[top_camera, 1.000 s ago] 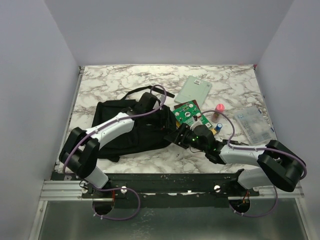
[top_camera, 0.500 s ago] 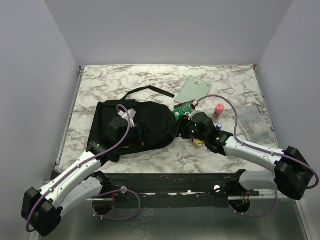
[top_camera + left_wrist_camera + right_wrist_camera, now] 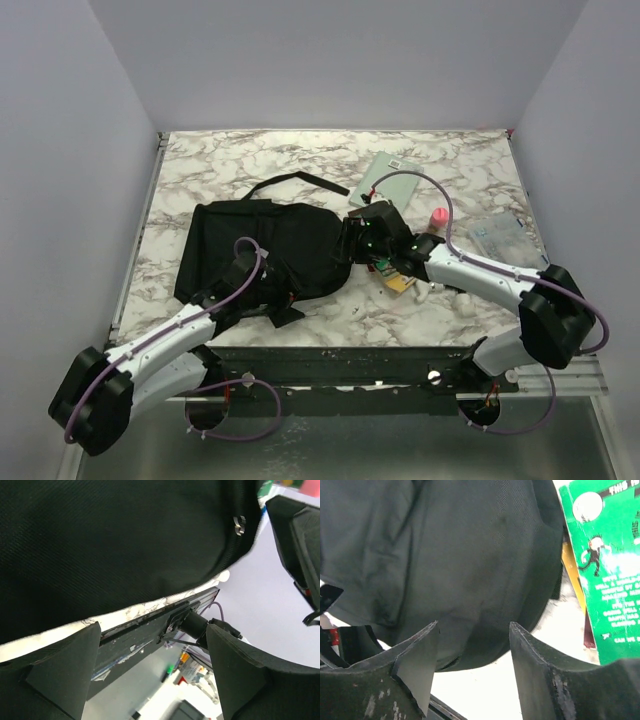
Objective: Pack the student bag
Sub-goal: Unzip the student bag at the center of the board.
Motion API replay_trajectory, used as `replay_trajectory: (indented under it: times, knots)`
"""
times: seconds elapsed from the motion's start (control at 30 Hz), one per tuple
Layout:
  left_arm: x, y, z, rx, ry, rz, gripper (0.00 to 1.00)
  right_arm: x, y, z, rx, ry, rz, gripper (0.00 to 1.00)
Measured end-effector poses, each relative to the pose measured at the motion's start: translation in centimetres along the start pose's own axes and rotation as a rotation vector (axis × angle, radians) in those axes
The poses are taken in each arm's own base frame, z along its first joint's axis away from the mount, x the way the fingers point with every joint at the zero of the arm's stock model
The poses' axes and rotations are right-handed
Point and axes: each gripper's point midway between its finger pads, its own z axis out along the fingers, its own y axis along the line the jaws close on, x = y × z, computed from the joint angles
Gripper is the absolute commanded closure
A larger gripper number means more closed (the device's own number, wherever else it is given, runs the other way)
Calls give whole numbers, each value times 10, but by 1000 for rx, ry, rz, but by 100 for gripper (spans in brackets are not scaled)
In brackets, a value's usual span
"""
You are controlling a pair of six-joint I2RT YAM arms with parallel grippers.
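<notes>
2 grippers: left gripper (image 3: 155,677) wide open and right gripper (image 3: 475,667) part open, empty.
Backpack (image 3: 270,240): soft, limp, probably light; pinch zipper rim (image 3: 236,545).

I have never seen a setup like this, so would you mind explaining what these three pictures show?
Two robot arms are bolted at the near edge of a marble table. The wide picture comes from a fixed camera above; the other two come from cameras on each wrist, looking past the fingers. On the table lie the student bag, a green book, a pale book, a clear case and a pink-capped item. The left gripper and right gripper are both open near the bag, holding nothing.
</notes>
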Motion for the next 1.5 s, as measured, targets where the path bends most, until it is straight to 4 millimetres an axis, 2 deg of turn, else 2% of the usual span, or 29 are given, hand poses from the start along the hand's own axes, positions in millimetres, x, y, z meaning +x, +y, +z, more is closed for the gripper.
replay_trajectory:
  times: [0.07,0.1,0.17,0.2,0.23,0.27,0.4,0.5,0.57,0.67,0.77,0.83,0.9,0.93,0.97,1.03,1.13,1.23,1.3,1.5]
  knots:
    - [3,8,8,-40,25,-61,12,12,-9,6,30,43,-4,39]
    - [4,10,11,-52,31,-93,12,18,-13,8,47,65,-6,43]
    - [5,12,15,-60,34,-134,12,27,-20,13,70,95,-12,64]
    - [4,13,16,-60,30,-153,12,30,-23,16,78,105,-12,80]
    - [4,15,17,-61,22,-170,11,32,-24,18,82,113,-19,93]
    - [2,18,18,-63,9,-185,9,35,-26,19,86,121,-16,99]
    - [-5,19,16,-42,-43,-208,1,52,-23,20,24,143,34,99]
    - [-9,12,11,1,-75,-221,2,63,-13,13,-113,105,138,99]
    - [-11,12,7,24,-95,-232,6,70,-4,4,-221,72,220,99]
    - [-15,17,3,56,-135,-255,18,74,5,-3,-336,36,331,99]
    - [-19,22,1,88,-166,-256,29,70,19,-9,-472,-1,417,99]
    - [-22,24,-1,115,-190,-248,43,67,29,-10,-562,-13,476,99]
    - [-26,24,-3,159,-223,-230,49,64,38,-14,-641,-15,529,99]
    - [-27,23,-4,179,-234,-217,52,78,29,-2,-618,28,566,99]
    - [-29,23,-5,198,-248,-202,57,85,27,1,-615,52,593,99]
    - [-34,17,-9,242,-281,-160,72,96,24,3,-616,93,624,98]
    - [-38,7,-14,286,-312,-94,100,98,28,-6,-655,113,619,86]
    - [-40,7,-13,286,-329,-39,100,95,33,-9,-645,122,562,67]
    - [-40,9,-12,276,-331,-24,100,92,34,-7,-601,131,506,57]
    - [-41,9,-11,274,-342,39,100,76,24,14,-333,168,339,47]
